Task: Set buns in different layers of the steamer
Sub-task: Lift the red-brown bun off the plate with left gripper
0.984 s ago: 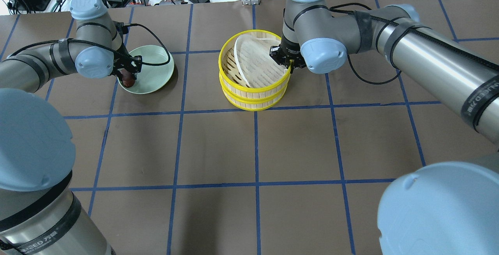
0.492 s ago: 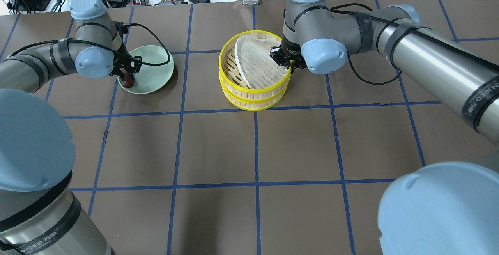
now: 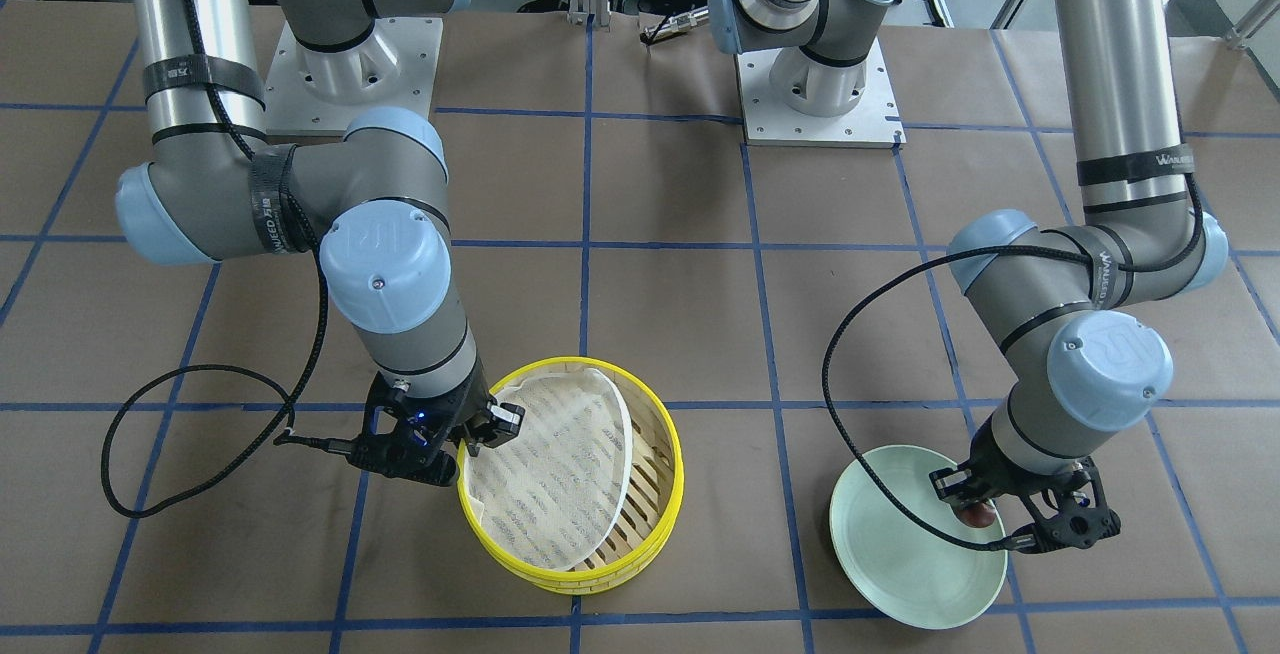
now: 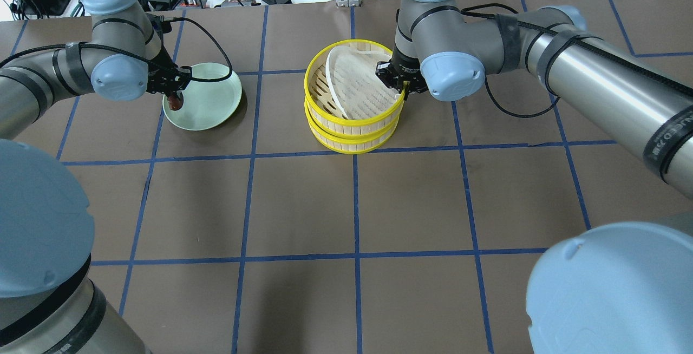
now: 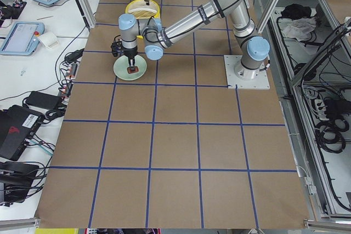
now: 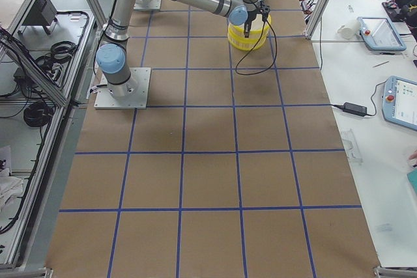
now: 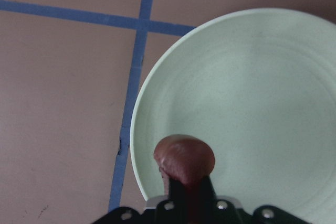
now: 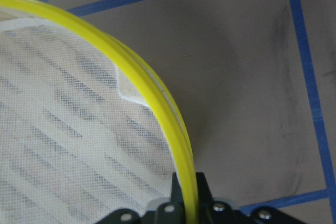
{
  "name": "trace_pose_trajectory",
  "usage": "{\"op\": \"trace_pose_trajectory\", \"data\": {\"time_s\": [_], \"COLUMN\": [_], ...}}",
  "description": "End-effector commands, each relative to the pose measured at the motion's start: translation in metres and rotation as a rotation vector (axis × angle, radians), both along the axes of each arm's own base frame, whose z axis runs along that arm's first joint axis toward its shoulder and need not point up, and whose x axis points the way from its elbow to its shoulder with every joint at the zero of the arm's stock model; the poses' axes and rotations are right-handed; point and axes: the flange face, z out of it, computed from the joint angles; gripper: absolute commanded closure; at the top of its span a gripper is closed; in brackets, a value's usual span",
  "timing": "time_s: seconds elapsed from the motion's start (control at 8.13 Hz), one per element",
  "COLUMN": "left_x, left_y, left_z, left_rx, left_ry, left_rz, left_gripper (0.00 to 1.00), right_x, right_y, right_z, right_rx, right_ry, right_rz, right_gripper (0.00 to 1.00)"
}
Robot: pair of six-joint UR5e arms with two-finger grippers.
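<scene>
My left gripper (image 4: 174,98) is shut on the dark reddish-brown bun (image 4: 174,103) and holds it just above the near-left part of the pale green plate (image 4: 214,99). The left wrist view shows the bun (image 7: 184,157) between the fingers over the plate (image 7: 262,93). My right gripper (image 4: 403,89) is shut on the yellow rim of the top steamer layer (image 4: 311,75), which sits on the bottom layer (image 4: 352,148). The right wrist view shows the rim (image 8: 157,98) between the jaws. A white mesh liner (image 4: 357,91) lies askew in the top layer. The cream-white bun is hidden.
The steamer stack (image 3: 680,479) stands at the far middle of the brown gridded table, the plate (image 3: 900,559) about one square to its left. A black cable (image 3: 200,374) loops off the right wrist over the table. The arm bases (image 3: 820,84) stand on the robot's side.
My left gripper has risen and shifted slightly back with the brown bun. My right gripper has stayed on the rim.
</scene>
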Motion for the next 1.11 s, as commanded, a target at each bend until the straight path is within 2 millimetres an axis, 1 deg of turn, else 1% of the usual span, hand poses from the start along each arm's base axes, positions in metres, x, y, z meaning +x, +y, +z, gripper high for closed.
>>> {"op": "trace_pose_trajectory", "data": {"time_s": [0.0, 0.25, 0.37, 0.49, 0.61, 0.74, 0.86, 0.98], "left_x": [-0.003, -0.003, -0.004, -0.005, -0.012, -0.014, -0.018, -0.032], "left_y": [0.005, 0.007, 0.011, 0.016, 0.024, 0.036, 0.044, 0.047], "left_z": [0.013, 0.023, 0.033, 0.047, 0.071, 0.097, 0.116, 0.128], "left_rx": [0.0, -0.011, -0.008, 0.002, -0.004, -0.007, -0.015, -0.019], "left_ry": [0.009, 0.006, 0.006, 0.009, 0.008, 0.009, 0.006, 0.007], "left_rz": [-0.004, -0.002, -0.002, -0.002, -0.008, -0.01, -0.013, -0.033], "left_gripper": [1.0, 1.0, 1.0, 1.0, 1.0, 1.0, 1.0, 1.0], "right_x": [0.0, 0.0, 0.0, 0.001, 0.0, 0.0, 0.0, 0.0], "right_y": [0.001, 0.001, 0.001, 0.002, 0.002, 0.003, 0.004, 0.004], "right_z": [-0.002, -0.002, -0.002, -0.003, -0.004, -0.005, -0.006, -0.007], "right_rx": [0.006, 0.006, 0.008, 0.01, 0.013, 0.018, 0.018, 0.019], "right_ry": [-0.007, -0.008, -0.008, -0.011, -0.01, -0.01, -0.01, -0.01], "right_rz": [-0.003, -0.003, -0.004, -0.006, -0.006, -0.009, -0.015, -0.015], "right_gripper": [1.0, 1.0, 1.0, 1.0, 1.0, 1.0, 1.0, 1.0]}}
